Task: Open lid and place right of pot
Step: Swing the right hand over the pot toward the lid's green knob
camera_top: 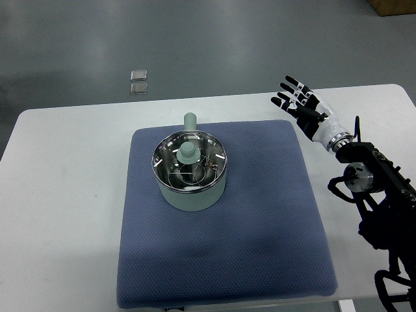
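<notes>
A pale green pot [190, 190] stands on the blue mat [260, 221], left of the mat's middle, with a stubby handle [190, 121] pointing to the far side. Its shiny metal lid [205, 158] sits on the pot, with a pale green knob [188, 152] on top. My right hand [300, 103] hovers over the mat's far right corner, well to the right of the pot, fingers spread and holding nothing. Its arm [370, 179] comes in from the right edge. The left arm is out of the picture.
The mat lies on a white table [65, 195]. Two small clear square pieces [138, 80] lie on the grey floor beyond the table's far edge. A brown box corner [393, 6] shows at the top right.
</notes>
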Available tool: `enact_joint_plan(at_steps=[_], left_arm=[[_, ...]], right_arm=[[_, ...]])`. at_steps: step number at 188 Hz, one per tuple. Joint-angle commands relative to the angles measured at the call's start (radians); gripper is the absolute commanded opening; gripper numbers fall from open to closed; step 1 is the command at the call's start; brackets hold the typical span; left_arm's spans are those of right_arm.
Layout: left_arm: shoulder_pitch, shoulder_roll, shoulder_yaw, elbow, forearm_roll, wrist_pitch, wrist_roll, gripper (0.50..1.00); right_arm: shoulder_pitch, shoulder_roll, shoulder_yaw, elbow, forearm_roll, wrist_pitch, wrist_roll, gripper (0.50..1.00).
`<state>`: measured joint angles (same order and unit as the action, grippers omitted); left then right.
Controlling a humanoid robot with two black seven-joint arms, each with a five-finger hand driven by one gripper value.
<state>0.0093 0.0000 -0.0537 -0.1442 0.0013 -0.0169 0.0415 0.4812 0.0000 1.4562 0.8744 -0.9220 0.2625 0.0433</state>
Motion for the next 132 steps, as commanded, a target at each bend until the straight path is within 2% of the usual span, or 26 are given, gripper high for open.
enact_joint_plan(at_steps=[1,55,85,132], left_arm=[[0.0,0.0,0.0,0.0,0.0,0.0,0.0,1.0],[0.0,0.0,0.0,0.0,-0.001,0.0,0.0,1.0],[0.0,0.0,0.0,0.0,0.0,0.0,0.002,1.0],[0.0,0.0,0.0,0.0,0.0,0.0,0.001,1.0]], right_arm=[[-0.001,0.0,-0.007,0.0,0.0,0.0,0.001,0.921],[0.011,0.0,-0.051,0.0,-0.001,-0.002,0.004,0.921],[0.016,-0.012,-0.138,0.0,0.003,-0.009,0.046,0.919],[0.089,-0.123,-0.272,-0.002,0.008,-0.014,0.099,0.917]])
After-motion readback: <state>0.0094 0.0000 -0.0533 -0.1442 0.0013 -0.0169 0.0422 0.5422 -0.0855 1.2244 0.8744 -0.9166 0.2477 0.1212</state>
